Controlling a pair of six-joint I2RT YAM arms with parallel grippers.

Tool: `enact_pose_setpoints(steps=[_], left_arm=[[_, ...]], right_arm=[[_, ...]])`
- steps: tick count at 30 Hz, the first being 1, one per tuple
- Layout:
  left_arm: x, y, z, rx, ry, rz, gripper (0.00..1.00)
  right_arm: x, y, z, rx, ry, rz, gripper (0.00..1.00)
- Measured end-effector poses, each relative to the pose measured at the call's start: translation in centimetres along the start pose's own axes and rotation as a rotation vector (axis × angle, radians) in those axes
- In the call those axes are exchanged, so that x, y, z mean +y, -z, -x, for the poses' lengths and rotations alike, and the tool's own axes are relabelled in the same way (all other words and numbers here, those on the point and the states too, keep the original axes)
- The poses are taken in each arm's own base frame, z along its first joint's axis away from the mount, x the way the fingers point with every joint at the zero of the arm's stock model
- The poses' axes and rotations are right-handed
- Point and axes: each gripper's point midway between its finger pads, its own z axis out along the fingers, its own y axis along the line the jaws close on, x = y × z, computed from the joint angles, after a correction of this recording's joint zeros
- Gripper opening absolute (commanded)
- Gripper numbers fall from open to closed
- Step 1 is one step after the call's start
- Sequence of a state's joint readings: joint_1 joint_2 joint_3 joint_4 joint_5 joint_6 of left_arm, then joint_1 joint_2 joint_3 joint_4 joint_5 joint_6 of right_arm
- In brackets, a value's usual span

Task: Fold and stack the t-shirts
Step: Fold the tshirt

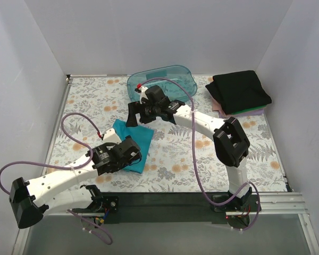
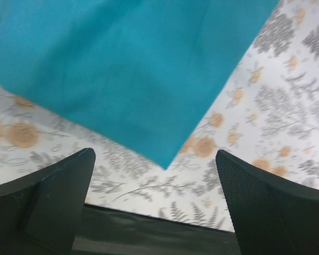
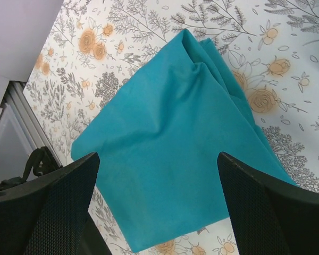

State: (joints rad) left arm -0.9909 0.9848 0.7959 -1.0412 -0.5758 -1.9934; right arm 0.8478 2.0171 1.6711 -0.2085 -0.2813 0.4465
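The teal-blue t-shirt (image 1: pixel 134 139) lies partly folded on the flowered table, left of centre. It also shows in the left wrist view (image 2: pixel 122 69) and in the right wrist view (image 3: pixel 175 154). My left gripper (image 1: pixel 134 157) is open and empty over the shirt's near edge; a corner of the cloth points between its fingers. My right gripper (image 1: pixel 137 118) is open and empty above the shirt's far edge. A folded stack with a black t-shirt (image 1: pixel 240 90) on top of pinkish and green ones (image 1: pixel 248 112) lies at the back right.
A translucent teal plastic tub (image 1: pixel 162 81) stands at the back centre, just behind my right wrist. White walls close the table on the left, back and right. A black bar (image 1: pixel 165 204) runs along the near edge between the arm bases.
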Motion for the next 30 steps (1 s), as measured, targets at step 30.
enact_pose_setpoints(steps=[30], left_arm=[[-0.6,-10.0,0.5,0.266,0.322,-0.144,0.95]], right_arm=[[-4.8,5.0,-17.5,0.048,-0.267,-0.137,0.98]])
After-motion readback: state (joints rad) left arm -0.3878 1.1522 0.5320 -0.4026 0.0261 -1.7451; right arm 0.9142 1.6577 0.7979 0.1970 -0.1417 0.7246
